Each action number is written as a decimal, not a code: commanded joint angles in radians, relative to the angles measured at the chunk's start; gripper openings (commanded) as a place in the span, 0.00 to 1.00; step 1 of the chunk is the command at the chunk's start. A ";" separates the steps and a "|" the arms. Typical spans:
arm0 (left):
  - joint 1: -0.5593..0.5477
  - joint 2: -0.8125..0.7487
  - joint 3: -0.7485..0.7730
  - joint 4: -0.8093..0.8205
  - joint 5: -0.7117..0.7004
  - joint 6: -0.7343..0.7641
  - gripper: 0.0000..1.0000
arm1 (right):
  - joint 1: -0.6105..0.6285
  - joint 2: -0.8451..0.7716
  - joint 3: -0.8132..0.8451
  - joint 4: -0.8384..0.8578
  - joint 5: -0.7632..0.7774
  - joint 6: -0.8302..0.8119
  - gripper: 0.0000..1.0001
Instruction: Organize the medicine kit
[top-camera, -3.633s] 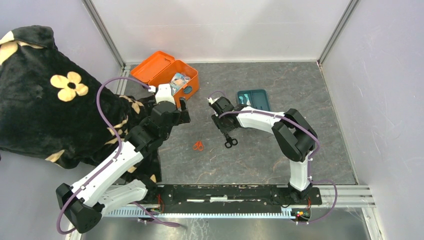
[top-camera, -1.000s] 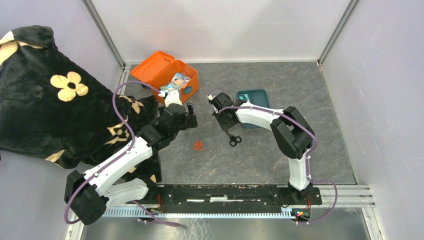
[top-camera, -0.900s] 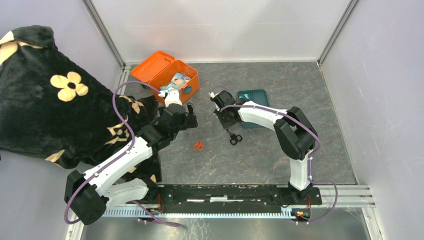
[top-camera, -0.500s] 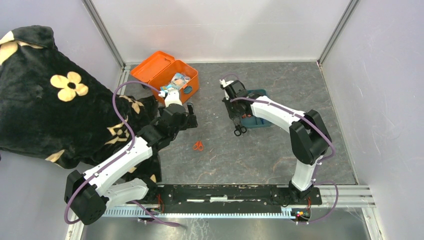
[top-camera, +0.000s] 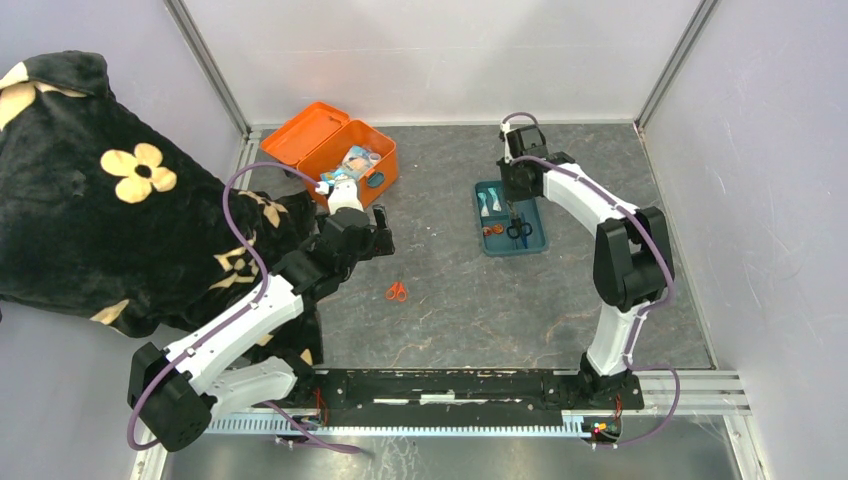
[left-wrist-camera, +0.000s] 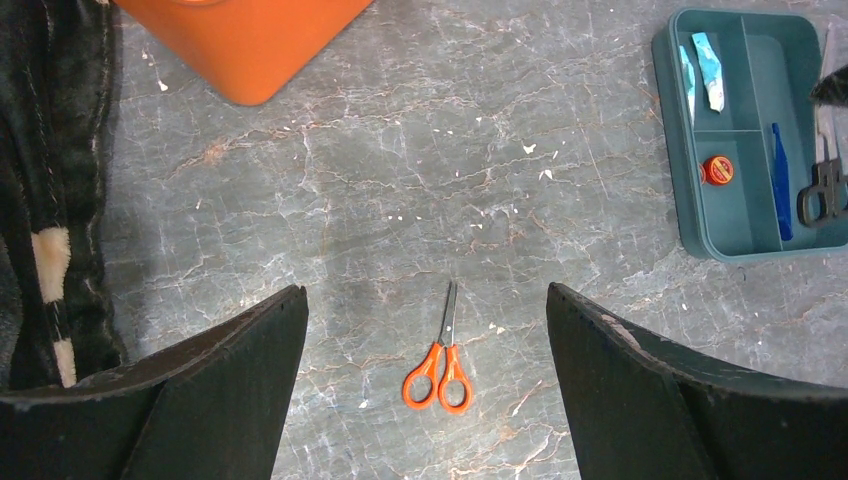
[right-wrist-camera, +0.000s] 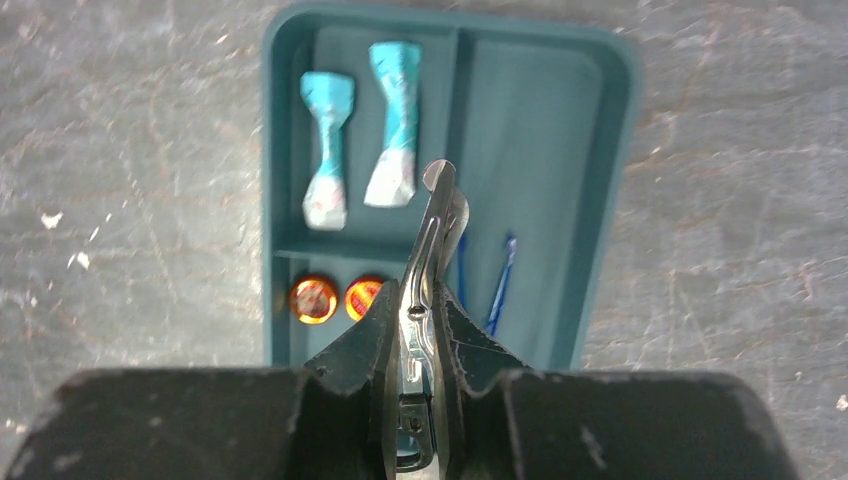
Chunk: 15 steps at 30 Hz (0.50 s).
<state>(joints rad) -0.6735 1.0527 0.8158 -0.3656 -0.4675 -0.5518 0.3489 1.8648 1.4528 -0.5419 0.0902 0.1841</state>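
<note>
Top external: the medicine kit (top-camera: 362, 165) sits at the far left of the counter (top-camera: 450, 310), its lid open, beside a black flowered blanket (top-camera: 90, 200). The left fingers (top-camera: 380, 238) hover near the kit. Orange scissors (top-camera: 397, 291) lie alone on the counter. The right fingers (top-camera: 512, 192) are over the teal tray (top-camera: 538, 215), and black-handled scissors (top-camera: 518, 230) hang from them.

Left wrist: the left fingers (left-wrist-camera: 230, 370) are wide apart and hold nothing. The orange scissors (left-wrist-camera: 440, 365) lie shut on the counter between them. A corner of the kit (left-wrist-camera: 240, 40) shows at upper left.

Right wrist: the right fingers (right-wrist-camera: 360, 350) are clamped on the metal blades (right-wrist-camera: 438, 230). The blade tip is above the tray (right-wrist-camera: 600, 80). Cannot tell whether it touches the tray. Two teal-wrapped pieces (right-wrist-camera: 328, 150) and two orange discs (right-wrist-camera: 312, 298) lie inside.
</note>
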 joint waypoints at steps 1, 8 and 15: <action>0.004 -0.013 0.031 0.000 -0.008 0.010 0.94 | -0.045 0.070 0.095 0.010 -0.019 -0.014 0.07; 0.005 -0.017 0.043 -0.012 -0.020 0.022 0.95 | -0.095 0.190 0.233 -0.030 -0.027 -0.038 0.07; 0.005 -0.013 0.039 -0.015 -0.010 0.016 0.95 | -0.121 0.244 0.296 -0.065 -0.034 -0.065 0.08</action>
<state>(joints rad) -0.6735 1.0527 0.8204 -0.3763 -0.4675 -0.5503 0.2394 2.0945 1.6917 -0.5747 0.0597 0.1471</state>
